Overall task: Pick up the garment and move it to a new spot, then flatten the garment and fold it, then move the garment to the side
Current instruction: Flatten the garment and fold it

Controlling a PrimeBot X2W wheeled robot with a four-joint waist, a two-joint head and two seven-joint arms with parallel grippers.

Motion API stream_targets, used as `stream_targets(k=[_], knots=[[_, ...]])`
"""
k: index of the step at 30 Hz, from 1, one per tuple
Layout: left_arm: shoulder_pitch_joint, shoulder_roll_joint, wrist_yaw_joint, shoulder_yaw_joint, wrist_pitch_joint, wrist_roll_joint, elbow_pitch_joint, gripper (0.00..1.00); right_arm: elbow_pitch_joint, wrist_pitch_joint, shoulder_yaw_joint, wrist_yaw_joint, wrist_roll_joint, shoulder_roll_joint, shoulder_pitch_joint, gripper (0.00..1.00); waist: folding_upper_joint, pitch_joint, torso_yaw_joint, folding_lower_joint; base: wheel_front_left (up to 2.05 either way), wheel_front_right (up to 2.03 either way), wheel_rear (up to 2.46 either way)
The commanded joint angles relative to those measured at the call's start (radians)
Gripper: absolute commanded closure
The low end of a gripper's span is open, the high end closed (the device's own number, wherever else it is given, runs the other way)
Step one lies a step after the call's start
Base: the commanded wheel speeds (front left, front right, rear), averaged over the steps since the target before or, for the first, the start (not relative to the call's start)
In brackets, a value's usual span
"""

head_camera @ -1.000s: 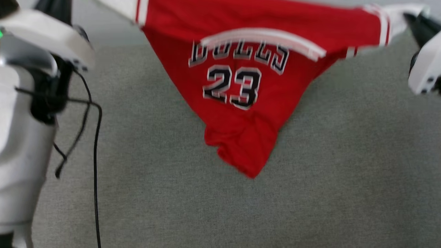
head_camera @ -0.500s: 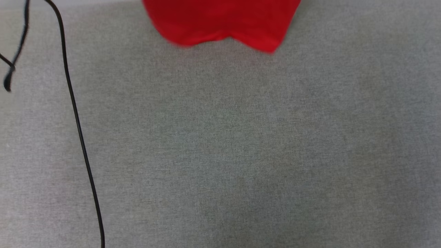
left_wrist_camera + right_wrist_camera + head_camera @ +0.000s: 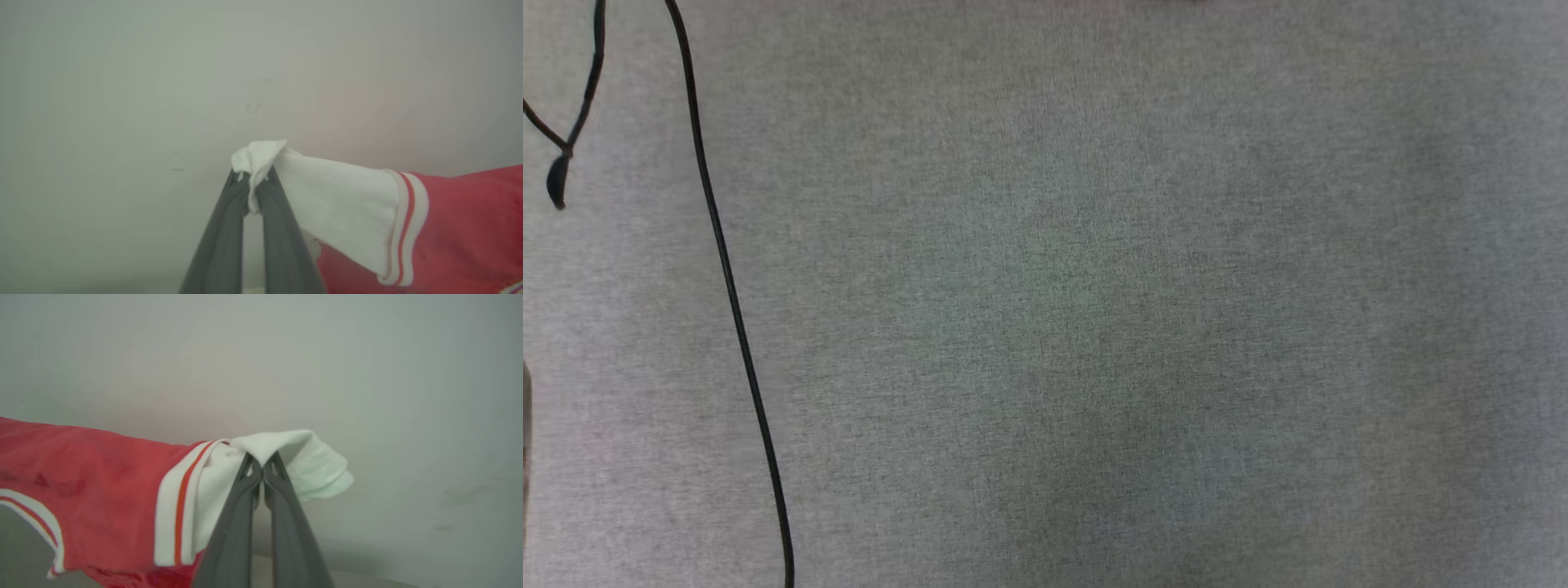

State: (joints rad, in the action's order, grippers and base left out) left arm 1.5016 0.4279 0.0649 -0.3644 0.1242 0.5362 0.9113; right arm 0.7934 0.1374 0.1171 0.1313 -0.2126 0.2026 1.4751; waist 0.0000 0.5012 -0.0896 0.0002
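Note:
The garment [image 3: 461, 228] is a bright red shirt with white sleeve ends edged in red and white stripes, held up in the air and stretched between both arms. In the left wrist view my left gripper [image 3: 254, 179] is shut on the white end of one sleeve, and the red cloth runs off to the right. In the right wrist view my right gripper [image 3: 261, 465] is shut on the other white sleeve end, with the garment [image 3: 81, 490] spreading to the left. A pale wall lies behind both.
The head view looks down on a grey fabric surface [image 3: 1094, 327]. A thin black cable [image 3: 731, 294] hangs down its left side, with a short looped end [image 3: 557, 180] near the upper left corner.
The head view has shifted, so the red shirt and both arms slid up and out of that picture, leaving grey fabric and the cable.

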Motion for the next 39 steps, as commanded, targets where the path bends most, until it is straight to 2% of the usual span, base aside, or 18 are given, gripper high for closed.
stream_targets(k=[1,9,18,21,26,34,39], knots=[[-0.008,-0.005,0.012,0.003,0.015,0.013,0.032,1.0,0.038,-0.02,0.012,-0.001,-0.017,-0.012,0.007,1.0,0.0,0.029,-0.004,-0.0002,0.0,0.0,0.0],[-0.129,-0.042,0.052,0.008,0.077,0.077,0.147,1.0,0.165,-0.09,0.068,-0.001,-0.093,-0.028,-0.096,1.0,0.0,0.043,0.007,-0.0002,0.0,0.0,0.0],[-0.362,-0.074,0.065,0.016,0.137,0.142,0.14,1.0,0.162,-0.171,0.133,-0.001,-0.22,-0.002,-0.315,1.0,0.0,-0.019,0.027,-0.0002,0.0,0.0,0.0],[-0.458,-0.068,0.066,0.025,0.141,0.138,0.086,1.0,0.122,-0.195,0.152,-0.001,-0.266,0.021,-0.413,1.0,0.0,-0.056,0.037,-0.0002,0.0,0.0,0.0],[-0.647,-0.047,0.048,0.095,0.143,0.108,-0.077,1.0,0.03,-0.211,0.178,-0.001,-0.318,0.059,-0.584,1.0,0.0,-0.126,0.044,-0.0002,0.0,0.0,0.0],[-0.946,-0.032,-0.009,0.151,0.143,0.099,-0.287,1.0,-0.125,-0.185,0.161,-0.001,-0.334,0.099,-0.844,1.0,0.0,-0.257,0.04,-0.0002,0.0,0.0,0.0],[-1.123,-0.015,-0.067,0.166,0.108,0.119,-0.422,1.0,-0.219,-0.147,0.106,-0.001,-0.308,0.102,-1.001,1.0,0.0,-0.328,0.037,-0.0002,0.0,0.0,0.0]])
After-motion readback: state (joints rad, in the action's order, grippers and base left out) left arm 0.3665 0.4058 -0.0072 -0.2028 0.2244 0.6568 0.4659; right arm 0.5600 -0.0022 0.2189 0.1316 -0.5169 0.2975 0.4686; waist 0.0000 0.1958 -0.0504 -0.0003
